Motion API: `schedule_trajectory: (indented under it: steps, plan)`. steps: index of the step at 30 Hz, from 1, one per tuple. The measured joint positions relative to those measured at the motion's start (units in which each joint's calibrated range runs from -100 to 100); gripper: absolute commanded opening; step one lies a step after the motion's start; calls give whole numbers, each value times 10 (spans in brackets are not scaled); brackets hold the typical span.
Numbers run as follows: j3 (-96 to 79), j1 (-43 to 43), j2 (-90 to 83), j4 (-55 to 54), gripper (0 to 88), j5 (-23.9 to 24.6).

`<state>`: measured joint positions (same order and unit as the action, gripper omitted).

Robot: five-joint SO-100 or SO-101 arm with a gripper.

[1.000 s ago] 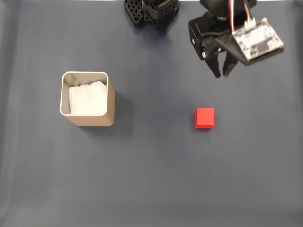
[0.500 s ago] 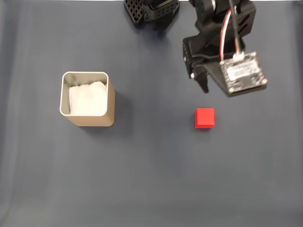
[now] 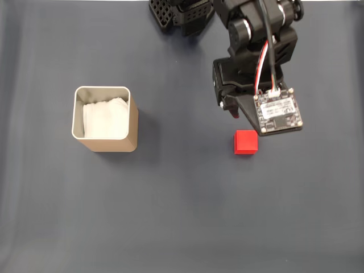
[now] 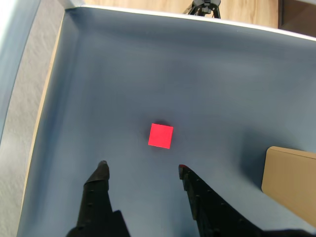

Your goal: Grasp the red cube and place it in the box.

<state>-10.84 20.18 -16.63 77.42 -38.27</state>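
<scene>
A: Red cube lies free on the dark mat; you have not grasped it yet. In the wrist view it sits just ahead of the gripper, between the lines of the two fingers.

B: And the fingers?

A: Spread apart, holding nothing. In the fixed view the gripper hangs just above the cube.

B: So what is left for me?

A: Almost all, I think. You must lower, close on the cube, then carry it to the box, which stands well apart at the left.
</scene>
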Motion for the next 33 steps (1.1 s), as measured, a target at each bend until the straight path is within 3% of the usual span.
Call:
schedule_trajectory:
  steps: [33]
  plan:
    - [-54, -44, 95, -145, 433, -6]
